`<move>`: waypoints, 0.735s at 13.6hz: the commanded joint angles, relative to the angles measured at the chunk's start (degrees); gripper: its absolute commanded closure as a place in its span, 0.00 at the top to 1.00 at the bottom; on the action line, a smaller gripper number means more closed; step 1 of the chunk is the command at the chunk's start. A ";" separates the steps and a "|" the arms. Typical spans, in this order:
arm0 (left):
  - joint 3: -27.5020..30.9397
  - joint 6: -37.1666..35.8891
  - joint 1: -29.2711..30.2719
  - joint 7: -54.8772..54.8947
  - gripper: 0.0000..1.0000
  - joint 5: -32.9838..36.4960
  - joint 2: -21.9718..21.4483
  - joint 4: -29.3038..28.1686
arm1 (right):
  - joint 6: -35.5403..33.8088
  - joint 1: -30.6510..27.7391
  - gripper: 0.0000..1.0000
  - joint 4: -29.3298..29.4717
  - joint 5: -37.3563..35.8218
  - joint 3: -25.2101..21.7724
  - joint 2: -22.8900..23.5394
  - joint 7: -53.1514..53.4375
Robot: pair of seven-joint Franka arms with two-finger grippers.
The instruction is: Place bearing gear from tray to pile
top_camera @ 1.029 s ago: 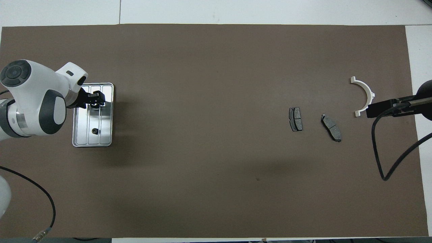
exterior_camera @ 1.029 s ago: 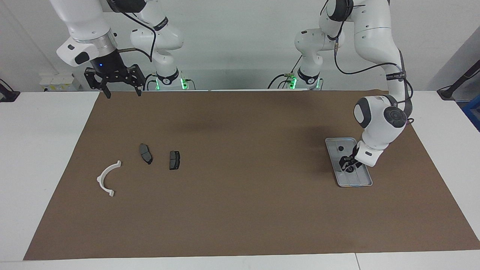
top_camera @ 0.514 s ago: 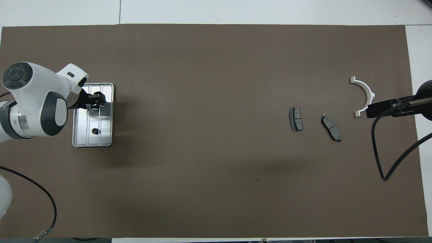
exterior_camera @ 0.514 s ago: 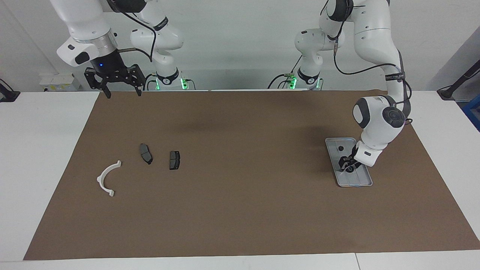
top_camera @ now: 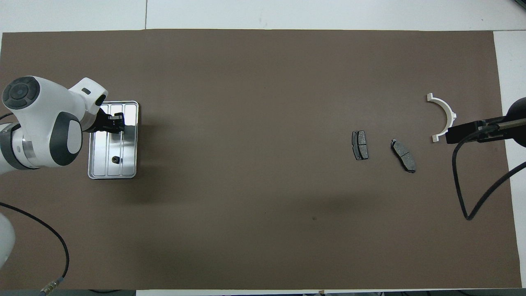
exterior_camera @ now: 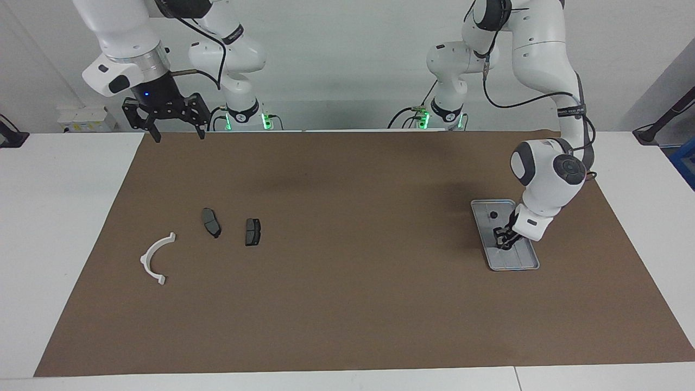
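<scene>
Toward the left arm's end of the desk (exterior_camera: 336, 326) lies the tray (exterior_camera: 483, 233), long axis running away from the robots. Inside it the left tool (exterior_camera: 503, 243) is lowered, fingers drawn close over a spot I cannot see; one small dark gear (exterior_camera: 493, 215) sits nearer the robots. Well apart, the pile (exterior_camera: 209, 222) lies beneath the waiting, spread right tool (exterior_camera: 176, 133).

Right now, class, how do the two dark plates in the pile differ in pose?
The plate nearer the tray lies roughly square to the mat's edges; the plate nearer the white half-ring lies slanted. Both are small, dark grey, flat on the mat, and apart from each other.
</scene>
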 commanded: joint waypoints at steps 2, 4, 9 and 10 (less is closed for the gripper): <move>0.54 -12.33 -5.73 -9.28 0.20 -3.28 -0.48 9.13 | -0.96 -0.61 1.00 -0.12 1.44 0.28 -0.70 0.70; 0.45 -15.61 -11.34 -20.35 0.20 -3.28 -0.48 12.49 | -0.96 -0.61 1.00 -0.12 1.44 0.28 -0.87 0.70; 0.45 -9.58 -25.42 -43.14 0.21 -2.93 -0.31 11.45 | -0.96 -0.69 1.00 -0.47 1.44 0.20 -0.96 0.78; 0.45 -7.99 -27.27 -44.39 0.21 -2.93 -0.31 9.97 | -0.96 -0.52 1.00 -0.82 1.44 0.28 -1.05 1.04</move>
